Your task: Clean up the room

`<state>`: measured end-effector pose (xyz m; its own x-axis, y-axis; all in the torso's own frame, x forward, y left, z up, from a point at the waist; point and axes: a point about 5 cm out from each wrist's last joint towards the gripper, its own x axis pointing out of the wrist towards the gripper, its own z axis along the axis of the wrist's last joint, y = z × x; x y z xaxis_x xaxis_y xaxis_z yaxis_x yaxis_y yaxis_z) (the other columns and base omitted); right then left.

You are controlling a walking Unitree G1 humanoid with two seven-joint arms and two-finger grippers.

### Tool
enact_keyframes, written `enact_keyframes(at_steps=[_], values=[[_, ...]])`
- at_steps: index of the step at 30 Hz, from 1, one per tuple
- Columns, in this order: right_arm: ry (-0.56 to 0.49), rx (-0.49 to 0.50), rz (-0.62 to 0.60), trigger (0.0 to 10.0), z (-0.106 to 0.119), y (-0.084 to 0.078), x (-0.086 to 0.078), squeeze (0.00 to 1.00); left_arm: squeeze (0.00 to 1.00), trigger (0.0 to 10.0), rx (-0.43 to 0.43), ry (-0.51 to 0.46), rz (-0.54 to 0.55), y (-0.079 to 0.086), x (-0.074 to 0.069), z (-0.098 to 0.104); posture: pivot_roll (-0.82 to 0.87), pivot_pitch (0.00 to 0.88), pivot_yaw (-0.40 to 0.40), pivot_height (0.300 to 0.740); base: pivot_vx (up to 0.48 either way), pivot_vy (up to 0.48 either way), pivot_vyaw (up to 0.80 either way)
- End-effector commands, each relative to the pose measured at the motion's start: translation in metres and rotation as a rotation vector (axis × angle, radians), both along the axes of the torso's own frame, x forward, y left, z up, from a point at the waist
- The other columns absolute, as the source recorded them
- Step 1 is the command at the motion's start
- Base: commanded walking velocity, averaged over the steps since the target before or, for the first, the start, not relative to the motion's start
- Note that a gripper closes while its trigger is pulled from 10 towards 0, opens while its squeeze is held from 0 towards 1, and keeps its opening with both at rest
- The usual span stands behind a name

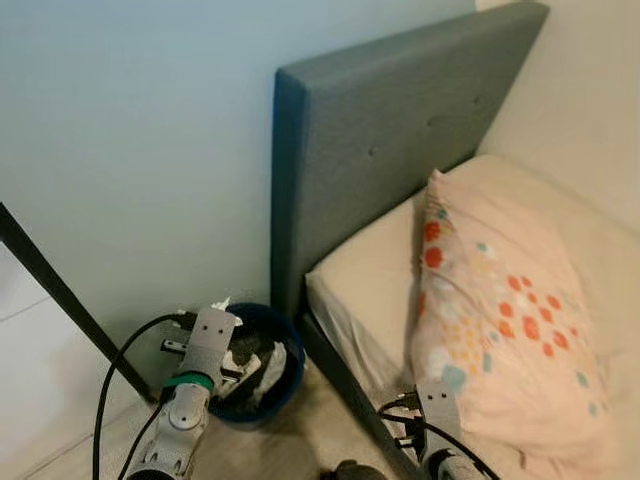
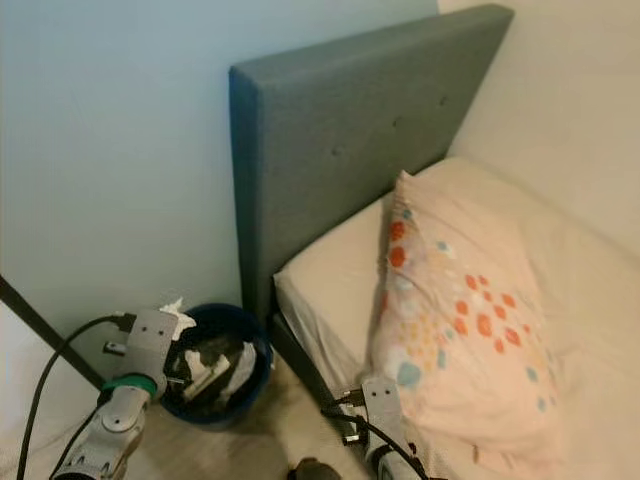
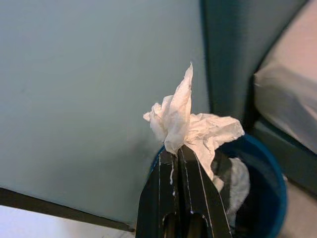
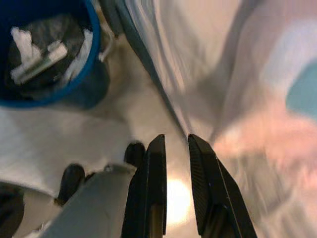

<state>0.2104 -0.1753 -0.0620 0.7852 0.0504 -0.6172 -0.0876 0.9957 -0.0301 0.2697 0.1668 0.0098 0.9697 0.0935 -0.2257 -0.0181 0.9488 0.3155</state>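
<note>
Our left gripper pinches a crumpled white tissue above the blue bin by the wall — the wrist view shows the fingers pressed together on it, the head views merely a white tuft. Rightward, short of the grey headboard and flowered pillow, our right gripper hangs beside the bed frame, fingers slightly parted on nothing.
</note>
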Motion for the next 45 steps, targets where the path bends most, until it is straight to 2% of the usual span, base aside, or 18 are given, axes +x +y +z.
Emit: enact_keyframes(at_steps=[1, 7, 13, 15, 17, 18, 19, 20, 24, 25, 26, 29, 35, 36, 37, 38, 45], values=[[0.013, -0.010, -0.010, 10.0, -0.002, -0.004, -0.004, 0.00, 0.00, 10.0, 0.000, 0.016, -0.020, -0.005, -0.002, -0.004, -0.05, 0.006, -0.016, 0.740, 0.000, 0.000, 0.00], [0.010, -0.010, -0.008, 10.0, -0.002, -0.003, -0.004, 0.00, 0.00, 10.0, 0.008, 0.092, -0.030, -0.004, -0.008, -0.015, -0.06, 0.009, -0.016, 0.740, 0.000, 0.000, 0.00], [0.006, -0.010, -0.005, 10.0, -0.002, -0.003, -0.004, 0.00, 0.00, 10.0, -0.014, 0.171, -0.073, -0.010, -0.008, -0.023, -0.06, 0.036, -0.023, 0.740, 0.000, 0.000, 0.00], [0.001, -0.008, 0.000, 10.0, -0.002, -0.001, -0.004, 0.00, 0.00, 10.0, -0.034, 0.193, -0.123, -0.021, -0.002, -0.022, -0.06, 0.058, -0.028, 0.740, 0.000, 0.000, 0.00], [-0.005, -0.004, 0.004, 10.0, -0.002, 0.000, -0.004, 0.00, 0.00, 10.0, -0.048, 0.176, -0.165, -0.032, 0.007, -0.015, -0.07, 0.073, -0.028, 0.740, 0.000, 0.000, 0.00], [-0.005, -0.004, 0.004, 10.0, -0.002, 0.000, -0.004, 0.00, 0.00, 10.0, -0.048, 0.176, -0.165, -0.032, 0.007, -0.015, -0.07, 0.073, -0.028, 0.740, 0.000, 0.000, 0.00], [-0.009, -0.002, 0.006, 10.0, -0.001, 0.000, -0.004, 0.00, 0.05, 10.0, -0.049, 0.155, -0.178, -0.036, 0.012, -0.010, -0.08, 0.090, -0.027, 0.740, 0.000, 0.000, 0.00], [-0.014, 0.001, 0.007, 10.0, -0.001, 0.001, -0.004, 0.00, 0.06, 10.0, -0.029, 0.126, -0.186, -0.039, 0.019, -0.004, -0.09, 0.101, -0.027, 0.740, 0.000, 0.000, 0.00], [-0.017, 0.002, 0.008, 10.0, -0.001, 0.002, -0.005, 0.00, 0.06, 10.0, -0.015, 0.107, -0.191, -0.040, 0.023, 0.000, -0.09, 0.105, -0.027, 0.740, 0.000, 0.000, 0.00], [-0.023, 0.006, 0.007, 10.0, -0.001, 0.002, -0.005, 0.00, 0.80, 10.0, 0.014, 0.090, -0.196, -0.042, 0.029, 0.005, -0.10, 0.118, -0.027, 0.740, 0.000, 0.000, 0.00], [-0.028, 0.009, 0.004, 10.0, -0.001, 0.001, -0.006, 0.00, 1.00, 10.0, 0.033, 0.082, -0.198, -0.042, 0.034, 0.009, -0.11, 0.131, -0.021, 0.740, 0.000, 0.000, 0.00], [-0.031, 0.013, -0.005, 10.0, -0.002, 0.000, -0.009, 0.00, 1.00, 10.0, 0.057, 0.080, -0.200, -0.042, 0.038, 0.011, -0.11, 0.136, -0.019, 0.740, 0.000, 0.000, 0.00], [-0.028, 0.013, -0.010, 10.0, -0.003, -0.001, -0.012, 0.00, 1.00, 10.0, 0.052, 0.121, -0.192, -0.038, 0.032, 0.003, -0.11, 0.144, -0.021, 0.740, 0.000, 0.000, 0.00], [-0.027, 0.013, -0.010, 10.0, -0.003, -0.001, -0.013, 0.00, 0.67, 10.0, 0.050, 0.126, -0.187, -0.036, 0.030, 0.001, -0.11, 0.144, -0.022, 0.740, 0.000, 0.000, 0.00], [-0.027, 0.013, -0.010, 10.0, -0.003, -0.001, -0.013, 0.00, 0.67, 10.0, 0.050, 0.126, -0.187, -0.036, 0.030, 0.001, -0.11, 0.144, -0.022, 0.740, 0.000, 0.000, 0.00], [-0.027, 0.013, -0.008, 10.0, -0.003, -0.001, -0.012, 0.00, 0.00, 10.0, 0.052, 0.121, -0.168, -0.033, 0.028, 0.000, -0.10, 0.141, -0.026, 0.740, 0.000, 0.000, 0.00], [-0.060, 0.024, -0.005, 10.0, 0.003, -0.001, -0.002, 0.00, 0.00, 10.0, 0.021, 0.058, -0.102, -0.018, 0.018, 0.000, -0.09, 0.132, -0.035, 0.740, 0.000, 0.000, 0.00]])
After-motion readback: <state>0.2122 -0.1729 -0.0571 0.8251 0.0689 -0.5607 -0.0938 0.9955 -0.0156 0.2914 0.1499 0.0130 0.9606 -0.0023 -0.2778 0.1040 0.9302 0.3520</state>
